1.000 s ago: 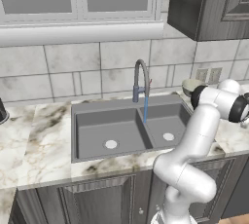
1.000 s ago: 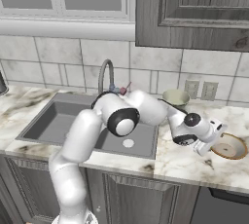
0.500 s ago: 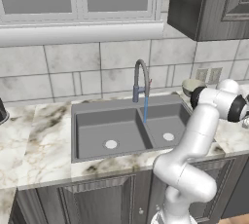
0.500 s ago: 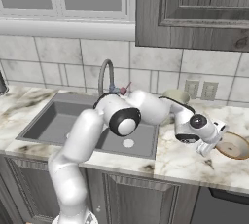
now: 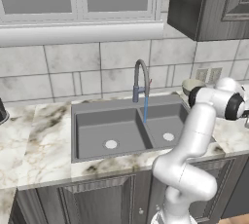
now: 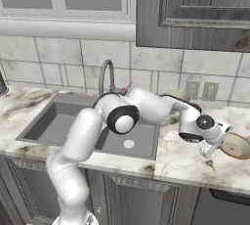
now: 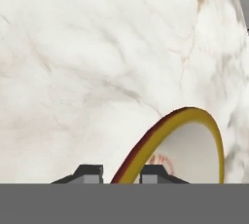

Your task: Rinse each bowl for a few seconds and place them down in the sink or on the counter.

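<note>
The gripper [image 7: 121,173] pinches the rim of a bowl [image 7: 187,142] on the counter [image 7: 87,57]; a red mark inside is unreadable

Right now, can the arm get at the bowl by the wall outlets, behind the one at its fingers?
Probably yes. That bowl sits in the open on the counter beside the sink, but the gripper already has its fingers around another bowl's rim.

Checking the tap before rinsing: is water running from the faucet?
Yes, a thin blue stream falls from the faucet spout into the right basin of the sink in the left base view.
</note>
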